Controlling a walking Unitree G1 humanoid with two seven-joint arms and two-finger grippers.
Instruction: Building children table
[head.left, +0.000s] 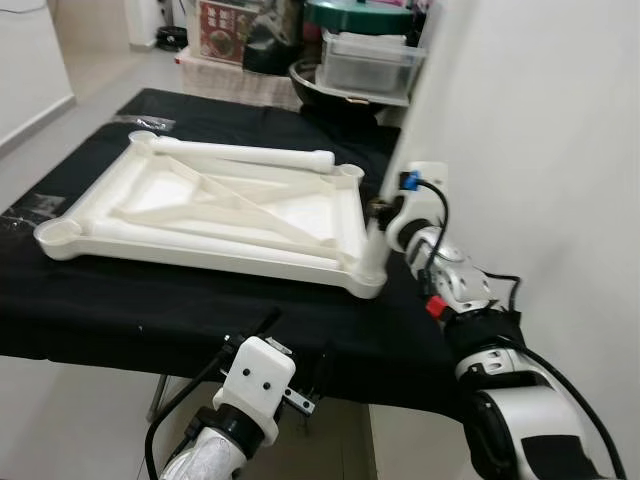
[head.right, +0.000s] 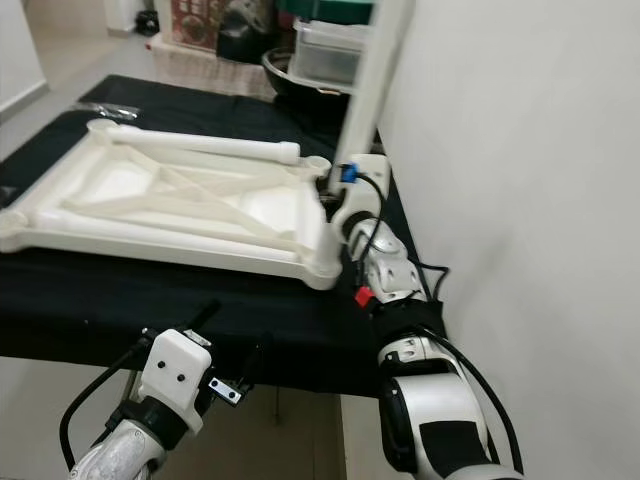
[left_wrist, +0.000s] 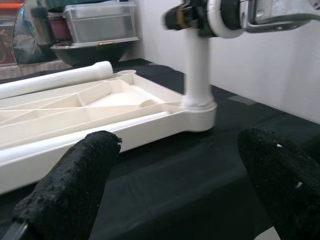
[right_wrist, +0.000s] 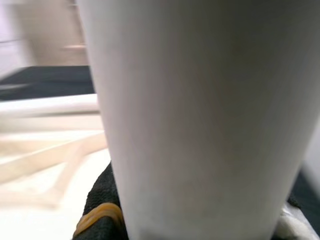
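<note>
Low by the black cloth (head.left: 150, 320), my left gripper (left_wrist: 175, 185) is hanging spread. My right gripper (head.right: 335, 195) is pinching the upright leg (head.right: 375, 70) in the tabletop (head.left: 210, 210) corner.

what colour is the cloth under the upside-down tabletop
Black. The cloth under the cream tabletop shows best in the left eye view.

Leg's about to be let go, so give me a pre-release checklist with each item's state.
1. Leg upright in the near right corner socket of the tabletop: ok.
2. Leg fully seated in the socket: cannot tell.
3. Right gripper clamped on the leg: ok.
4. Left gripper open, off the tabletop: ok.
5. Spare leg lying across the far edge, apart from the socket: ok.
</note>
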